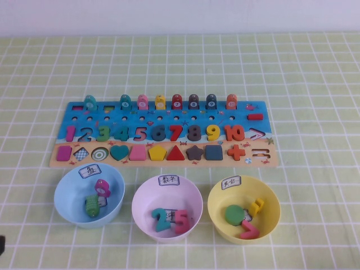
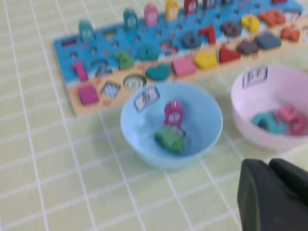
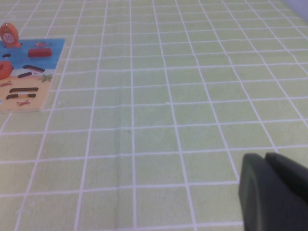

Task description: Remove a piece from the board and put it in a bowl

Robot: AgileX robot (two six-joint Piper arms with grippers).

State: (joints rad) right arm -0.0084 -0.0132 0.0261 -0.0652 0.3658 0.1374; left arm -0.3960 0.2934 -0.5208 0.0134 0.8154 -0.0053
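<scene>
The green piece (image 1: 91, 206) lies inside the light blue bowl (image 1: 62, 188), beside a pink token (image 1: 102, 187). The left wrist view shows the same piece (image 2: 169, 138) in the bowl (image 2: 144, 154). The board (image 1: 220, 115) lies behind the bowls, with numbers, shapes and a back row of tokens. My left gripper (image 2: 269, 166) is shut and empty, high over the cloth on the near side of the blue bowl; only a dark edge of it shows at the high view's bottom left corner (image 1: 1, 244). My right gripper (image 3: 265, 159) is shut and empty, over bare cloth right of the board's end (image 3: 29, 67).
A pale pink bowl (image 1: 140, 197) with number pieces stands in the middle and a yellow bowl (image 1: 270, 197) with pieces at the right. Teal tokens (image 1: 90, 103) stand on the board's back row. A green checked cloth covers the table.
</scene>
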